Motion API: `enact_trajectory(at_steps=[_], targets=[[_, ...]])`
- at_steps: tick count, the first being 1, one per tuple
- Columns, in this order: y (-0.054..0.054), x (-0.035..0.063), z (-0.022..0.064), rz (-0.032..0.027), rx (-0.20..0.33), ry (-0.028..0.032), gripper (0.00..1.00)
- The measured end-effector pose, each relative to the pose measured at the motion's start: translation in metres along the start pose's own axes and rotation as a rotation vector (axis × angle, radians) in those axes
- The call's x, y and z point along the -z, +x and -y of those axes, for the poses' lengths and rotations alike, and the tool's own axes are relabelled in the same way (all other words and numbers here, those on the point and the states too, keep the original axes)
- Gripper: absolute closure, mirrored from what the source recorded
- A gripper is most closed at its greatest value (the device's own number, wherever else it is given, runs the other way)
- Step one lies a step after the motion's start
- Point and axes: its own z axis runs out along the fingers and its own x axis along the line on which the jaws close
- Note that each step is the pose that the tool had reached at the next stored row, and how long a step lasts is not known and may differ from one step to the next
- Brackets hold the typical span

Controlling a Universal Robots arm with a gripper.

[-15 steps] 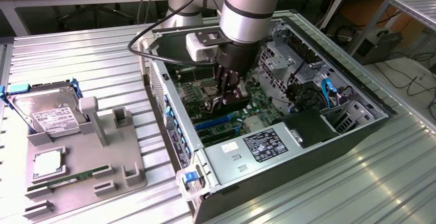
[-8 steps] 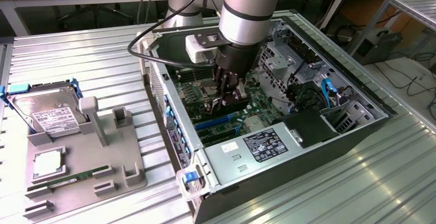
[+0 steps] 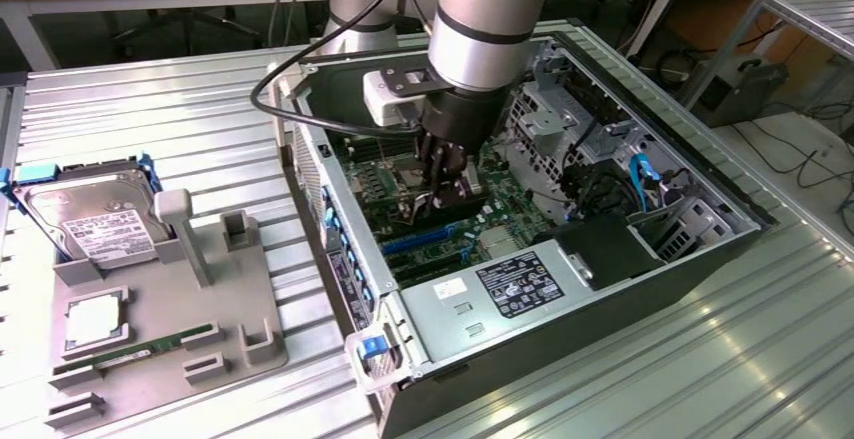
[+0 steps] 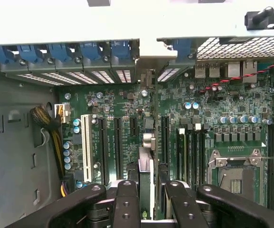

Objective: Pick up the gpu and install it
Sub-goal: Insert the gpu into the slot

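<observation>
Inside end effector (image 4: pixel 151 189) grasp, gpu (image 4: pixel 145 164)

Nothing is coming through clearly enough to read. A white label (image 3: pixel 100 229) with a barcode and fine print is sitting on the hard drive (image 3: pixel 80 191), which is lying well apart from the computer case (image 3: pixel 561 349), toward the exterior view's left. Inside the case, a black label (image 3: pixel 518 284) with white print is showing on the power supply (image 3: pixel 447 309). Tiny white silkscreen lettering (image 4: pixel 109 142) is running between slots on the motherboard (image 4: pixel 198 90), too small to make out.
</observation>
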Motion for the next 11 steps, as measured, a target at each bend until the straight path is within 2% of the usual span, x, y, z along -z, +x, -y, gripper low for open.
enact_trajectory(at_steps=[11], targets=[[-0.0007, -0.0031, 0.0002, -0.0001, 0.005, 0.0009, 0.74]])
